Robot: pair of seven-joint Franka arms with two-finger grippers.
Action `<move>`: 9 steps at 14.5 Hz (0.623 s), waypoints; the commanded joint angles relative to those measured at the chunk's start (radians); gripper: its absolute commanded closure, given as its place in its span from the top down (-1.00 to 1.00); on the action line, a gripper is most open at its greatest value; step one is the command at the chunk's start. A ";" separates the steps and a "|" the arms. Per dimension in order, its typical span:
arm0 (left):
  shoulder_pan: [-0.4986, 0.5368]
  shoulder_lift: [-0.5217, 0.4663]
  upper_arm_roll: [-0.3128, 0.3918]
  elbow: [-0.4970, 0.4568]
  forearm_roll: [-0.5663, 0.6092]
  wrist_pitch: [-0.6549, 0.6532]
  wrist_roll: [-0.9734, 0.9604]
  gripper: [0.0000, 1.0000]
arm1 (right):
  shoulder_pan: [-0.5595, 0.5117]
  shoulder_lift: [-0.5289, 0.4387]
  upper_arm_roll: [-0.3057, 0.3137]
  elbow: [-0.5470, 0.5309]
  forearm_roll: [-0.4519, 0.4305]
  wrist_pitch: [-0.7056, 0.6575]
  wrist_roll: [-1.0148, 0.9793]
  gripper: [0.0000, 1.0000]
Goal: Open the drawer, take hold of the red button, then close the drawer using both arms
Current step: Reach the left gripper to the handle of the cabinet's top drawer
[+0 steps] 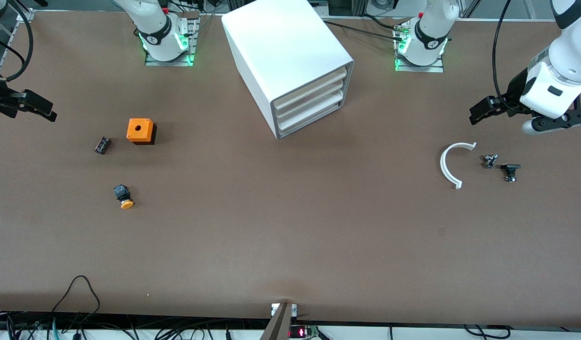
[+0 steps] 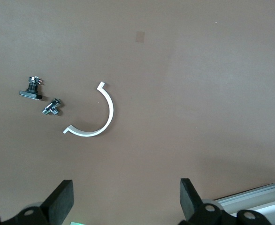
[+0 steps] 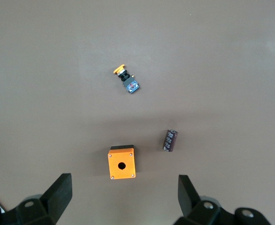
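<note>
The cabinet (image 1: 290,61) sits mid table, near the arm bases, w/ three drawers alike stacked in its front. All three look pushed in; none is open yet. Its front faces down the table and a bit toward the left arm's end, so a drawer (image 1: 309,101) would slide out that way.

The left gripper (image 1: 484,111) hangs over the table edge at the left arm's end, above a white curved strip (image 1: 448,165) and two small dark parts (image 1: 500,165). Its fingers (image 2: 60,199) are spread wide apart, holding nothing. The right gripper (image 1: 38,108) hangs at the right arm's end, over an orange cube (image 1: 140,130), a small dark cylinder (image 1: 102,145) and a yellow-cap button (image 1: 124,197). Its fingers (image 3: 57,194) are spread apart too, empty.

Both grippers are well apart from the cabinet. Since the front turns toward the left arm's end, I think the left arm has the easier pull.

No red button shows anywhere on the table. My guess: it's inside one of the shut drawers, but which one I can't tell. Drawer handles are too small to make out. Both arms are cut off at the edges of the front view.
</note>
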 commanded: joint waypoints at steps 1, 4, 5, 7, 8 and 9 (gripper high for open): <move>0.005 0.007 -0.011 0.018 0.015 -0.018 0.013 1.00 | 0.008 -0.018 -0.009 -0.022 0.011 0.003 -0.013 1.00; 0.005 0.014 -0.008 0.034 0.010 -0.028 0.017 1.00 | 0.009 -0.016 -0.007 -0.022 0.013 0.005 -0.010 1.00; 0.003 0.017 -0.008 0.035 0.010 -0.028 0.020 1.00 | 0.009 -0.018 -0.003 -0.017 0.013 0.005 -0.010 1.00; -0.007 0.063 -0.015 0.044 0.026 -0.027 0.016 1.00 | 0.009 -0.019 0.005 -0.017 0.013 0.003 -0.008 1.00; -0.008 0.076 -0.015 0.072 0.023 -0.031 0.017 1.00 | 0.009 -0.018 0.006 -0.017 0.014 0.005 -0.010 1.00; -0.004 0.080 -0.015 0.087 0.015 -0.031 0.016 1.00 | 0.009 -0.015 0.010 -0.017 0.014 0.005 -0.010 1.00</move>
